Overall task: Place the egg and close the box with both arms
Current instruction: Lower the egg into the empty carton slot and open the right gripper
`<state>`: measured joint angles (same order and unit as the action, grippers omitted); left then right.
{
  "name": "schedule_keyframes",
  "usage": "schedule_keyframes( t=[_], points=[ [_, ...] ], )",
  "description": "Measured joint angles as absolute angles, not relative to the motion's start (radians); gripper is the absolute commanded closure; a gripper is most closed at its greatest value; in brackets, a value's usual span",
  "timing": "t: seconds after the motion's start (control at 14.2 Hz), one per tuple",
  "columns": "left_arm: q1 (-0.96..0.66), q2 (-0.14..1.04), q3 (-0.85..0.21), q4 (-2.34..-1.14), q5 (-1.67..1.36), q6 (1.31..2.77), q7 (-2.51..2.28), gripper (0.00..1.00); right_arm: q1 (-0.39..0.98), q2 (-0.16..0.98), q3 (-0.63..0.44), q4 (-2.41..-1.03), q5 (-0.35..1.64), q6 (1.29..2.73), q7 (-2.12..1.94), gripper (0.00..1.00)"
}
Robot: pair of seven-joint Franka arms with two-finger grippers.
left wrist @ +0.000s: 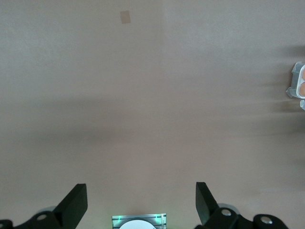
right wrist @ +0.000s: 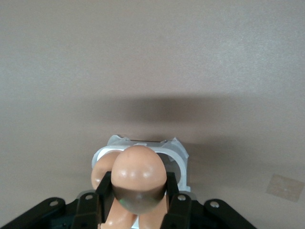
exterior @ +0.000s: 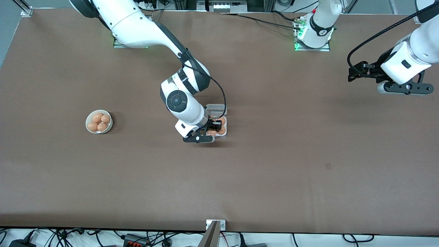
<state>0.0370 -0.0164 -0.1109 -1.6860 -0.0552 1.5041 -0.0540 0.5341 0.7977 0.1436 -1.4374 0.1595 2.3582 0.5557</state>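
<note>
My right gripper (exterior: 214,127) (right wrist: 138,187) is shut on the egg (right wrist: 138,172), a light-brown oval gripped between its two black fingers (right wrist: 170,187). It holds the egg low over the box (exterior: 223,136) (right wrist: 177,153), a small clear carton with its lid (exterior: 215,108) folded open toward the robots' bases. Other brown eggs (exterior: 222,130) lie in the box's cells. The left arm waits over the table at its own end, its gripper (exterior: 354,73) (left wrist: 140,191) open with nothing between the fingers. From the left wrist view, the box (left wrist: 296,82) shows only as an edge.
A round white bowl (exterior: 87,120) with several brown eggs stands toward the right arm's end of the table. A small tape mark (exterior: 328,166) lies on the brown tabletop, nearer the front camera than the left gripper.
</note>
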Motion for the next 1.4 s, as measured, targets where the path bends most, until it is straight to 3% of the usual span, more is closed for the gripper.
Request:
schedule_keyframes(
  t=[0.7, 0.77, 0.84, 1.4],
  points=[
    [0.037, -0.016, -0.111, -1.686, -0.055, 1.503, -0.054, 0.00, 0.541, 0.810, 0.141, -1.444, 0.159, 2.350, 0.556, 0.83],
    [0.037, -0.016, -0.111, -1.686, -0.055, 1.503, -0.054, 0.00, 0.541, 0.810, 0.140, -1.446, 0.159, 2.344, 0.556, 0.57],
    [0.037, -0.016, -0.111, -1.686, -0.055, 1.503, -0.054, 0.00, 0.540, 0.811, 0.139, -1.448, 0.159, 2.342, 0.556, 0.01],
    [0.037, -0.016, -0.111, -1.686, -0.055, 1.501, -0.054, 0.00, 0.542, 0.794, 0.139, -1.436, 0.160, 2.336, 0.634, 0.00]
  ],
)
